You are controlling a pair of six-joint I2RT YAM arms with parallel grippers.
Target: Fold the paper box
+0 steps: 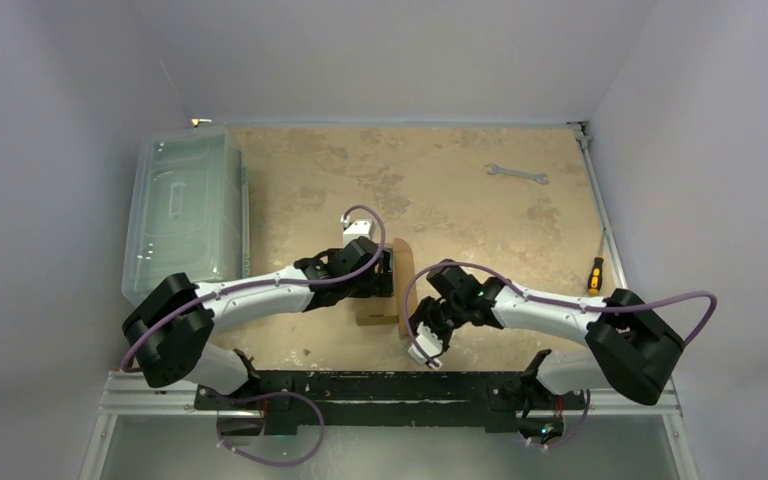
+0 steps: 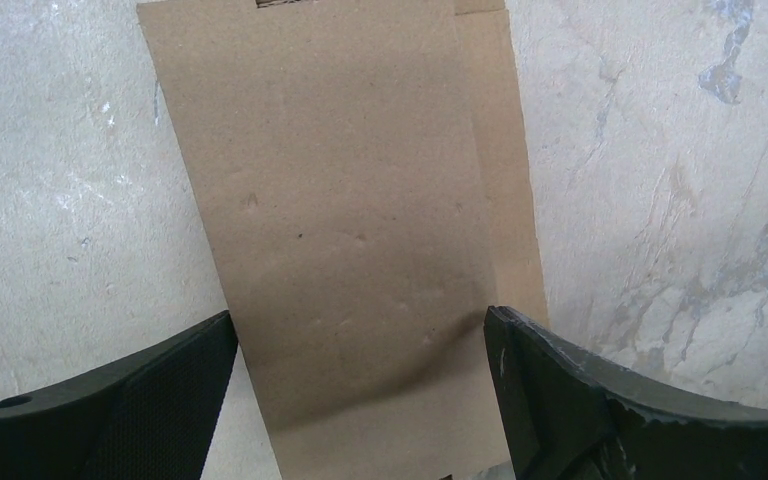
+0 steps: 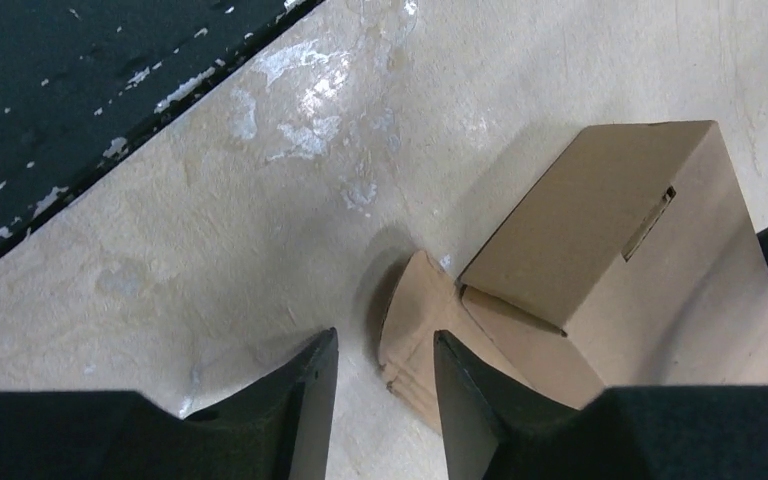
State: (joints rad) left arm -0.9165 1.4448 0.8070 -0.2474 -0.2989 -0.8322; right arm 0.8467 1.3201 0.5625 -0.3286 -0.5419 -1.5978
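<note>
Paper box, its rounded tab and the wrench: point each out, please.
paper box (image 3: 590,220), right wrist view, on its top panel.
rounded tab (image 3: 412,310), right wrist view, on the flap's curved end.
wrench (image 1: 516,174), top external view, on the middle of its handle.

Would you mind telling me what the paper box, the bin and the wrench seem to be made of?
Paper box: matte brown cardboard, apparently, with creased folds and a cut slot. Bin: probably clear plastic, see-through and glossy. Wrench: likely bare metal, silvery grey.

Left fingers (image 2: 110,400) wide, right fingers (image 3: 280,420) half-spread.
</note>
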